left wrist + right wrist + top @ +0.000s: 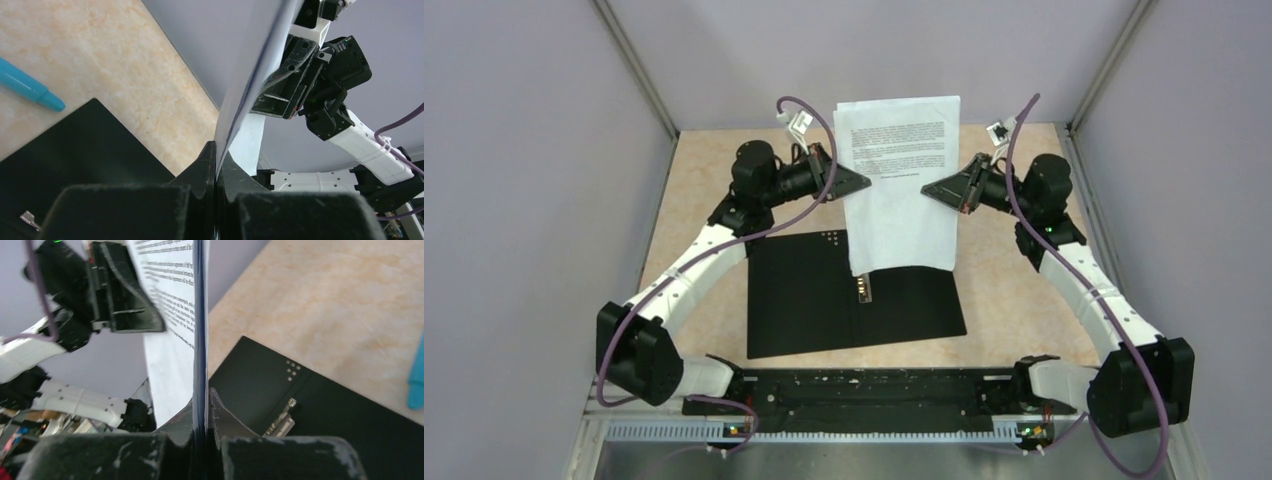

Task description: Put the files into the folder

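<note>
I counted one stack of files (899,200), one folder (804,300), one blue pen (27,90), and two pincers: left gripper (861,181), right gripper (930,190).

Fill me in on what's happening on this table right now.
Both arms are holding the files upright between them. The left gripper pinches one side edge and the right gripper pinches the other, both shut on the sheets. The folder lies open on the table, black inside up. The sheets' lower edge hangs over it near the metal clip; whether it touches is unclear. A blue pen lies off to the side. The files are not yet in the folder.
</note>
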